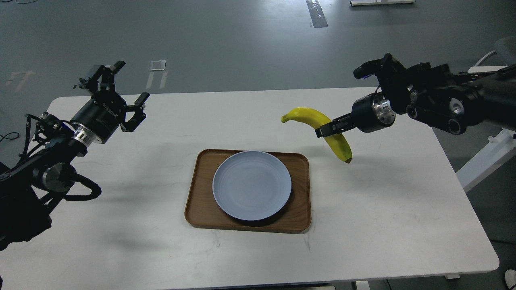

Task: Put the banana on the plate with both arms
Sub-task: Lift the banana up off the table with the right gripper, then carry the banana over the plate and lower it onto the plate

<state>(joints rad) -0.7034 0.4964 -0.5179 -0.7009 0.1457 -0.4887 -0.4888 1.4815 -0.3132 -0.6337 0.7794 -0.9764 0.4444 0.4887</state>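
The left pincer [131, 102] hangs above the far left part of the white table [121, 225], its fingers spread wide with nothing between them and nothing touching them. The left arm [60, 161] comes in low from the left edge and rises toward it.

Toward the middle of the table lies a brown wooden tray [197, 209] with rounded corners. The pale blue-grey plate [252, 185] sits on the tray, filling most of its width, with its near rim reaching almost to the tray's near edge. The plate's face is bare. The table top between the left pincer and the tray is open.

Right of the tray and farther back, the banana [306, 114] is held in the air, above the table and well apart from the plate. Its stem end points left, and its dark tip hangs down to the right, near the tray's far right corner but above it. The right pincer [325, 129] is clenched on the banana around its middle. The right arm [435, 102] reaches in from the right edge above the table's right side.

A wide stretch of bare table lies on the near side and right of the tray.
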